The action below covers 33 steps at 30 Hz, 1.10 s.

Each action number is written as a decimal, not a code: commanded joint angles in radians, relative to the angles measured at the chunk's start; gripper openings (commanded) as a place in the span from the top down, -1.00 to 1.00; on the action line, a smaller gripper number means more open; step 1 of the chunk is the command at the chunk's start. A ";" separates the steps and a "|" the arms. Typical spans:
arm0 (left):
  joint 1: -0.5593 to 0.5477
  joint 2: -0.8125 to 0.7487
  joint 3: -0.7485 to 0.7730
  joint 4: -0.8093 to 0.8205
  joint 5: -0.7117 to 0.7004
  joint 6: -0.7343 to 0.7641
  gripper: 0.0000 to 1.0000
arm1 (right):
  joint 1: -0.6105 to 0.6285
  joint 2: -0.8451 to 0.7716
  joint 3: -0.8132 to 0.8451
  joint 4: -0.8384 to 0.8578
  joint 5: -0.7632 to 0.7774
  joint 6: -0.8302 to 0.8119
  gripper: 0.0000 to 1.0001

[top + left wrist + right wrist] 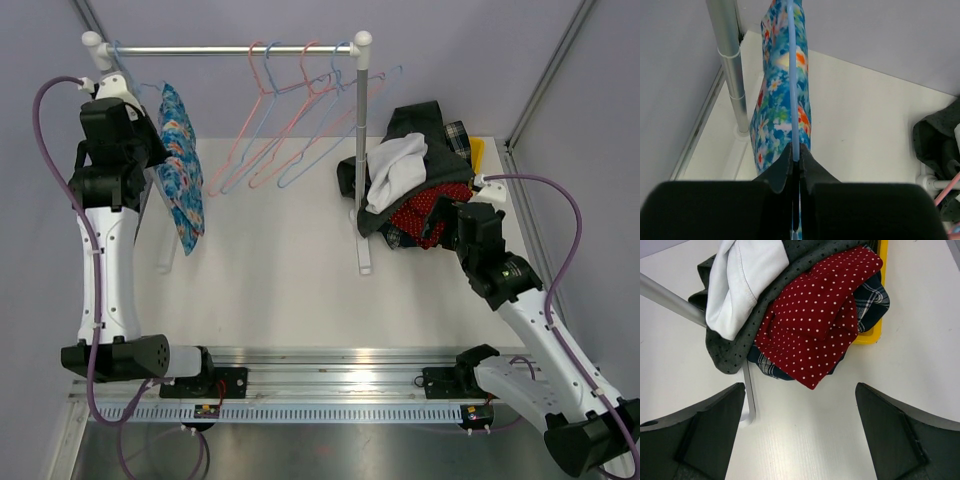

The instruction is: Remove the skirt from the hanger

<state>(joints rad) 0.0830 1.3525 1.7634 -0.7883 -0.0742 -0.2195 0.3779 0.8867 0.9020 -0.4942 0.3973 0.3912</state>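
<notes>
The skirt (182, 170), blue with a bright flower print, hangs from a light blue hanger (792, 75) at the left end of the rack. In the left wrist view the hanger's thin wire runs straight down in front of the skirt (775, 105) and into my left gripper (796, 156). That gripper is shut on the wire, beside the skirt. My right gripper (800, 410) is open over bare table, just short of a heap of clothes, with nothing between its fingers.
The rack's rail (230, 48) carries several empty pink and blue hangers (300, 110). Its left post (732, 75) stands close beside the skirt. A clothes pile (420, 180) with a red dotted piece (815, 315) covers a yellow bin (875, 325) by the rack's right foot (747, 390).
</notes>
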 commanded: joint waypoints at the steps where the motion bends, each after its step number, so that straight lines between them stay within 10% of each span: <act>1: 0.001 -0.061 0.106 0.055 0.045 -0.017 1.00 | 0.004 -0.041 0.024 0.057 -0.055 -0.049 -0.99; 9: -0.006 -0.137 0.267 -0.041 0.066 -0.027 1.00 | 0.084 0.061 0.351 0.091 -0.259 -0.087 -0.99; 13: -0.009 -0.164 0.284 -0.066 0.119 -0.038 1.00 | 0.504 0.240 0.617 0.072 -0.018 -0.268 -0.99; 21: -0.011 -0.246 0.217 -0.043 0.221 -0.069 1.00 | 0.921 0.679 0.991 0.068 0.104 -0.319 -0.99; 33: -0.011 -0.335 0.128 -0.026 0.278 -0.083 1.00 | 1.052 1.061 1.388 0.003 0.115 -0.287 -0.99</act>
<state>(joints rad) 0.0746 1.0481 1.8862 -0.9276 0.1608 -0.2916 1.4334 1.9465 2.2066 -0.4995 0.4713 0.0937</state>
